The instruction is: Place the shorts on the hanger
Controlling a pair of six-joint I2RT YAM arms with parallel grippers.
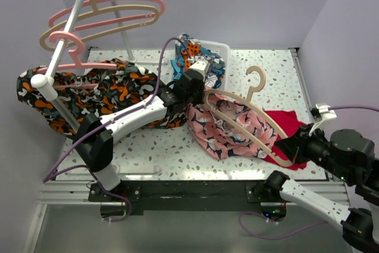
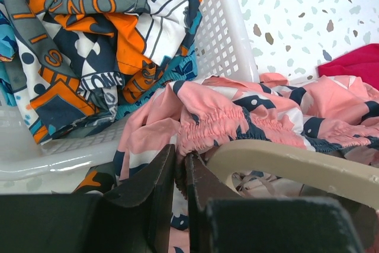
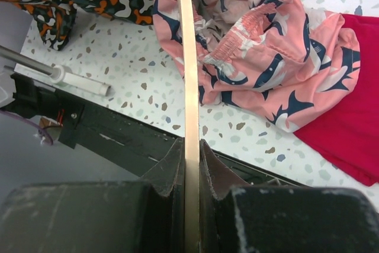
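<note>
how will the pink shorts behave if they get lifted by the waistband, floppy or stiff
Probably very floppy: the shorts lie crumpled in soft folds, so they would likely drape and sag. Likely light, being thin cloth. The gathered elastic waistband may bunch against the hanger rather than slide.

The shorts were soft matt cloth, puckered at the waistband. The hanger was smooth beige plastic with a dull sheen. The basket was white perforated plastic; the surface looked smooth, speckled stone.
</note>
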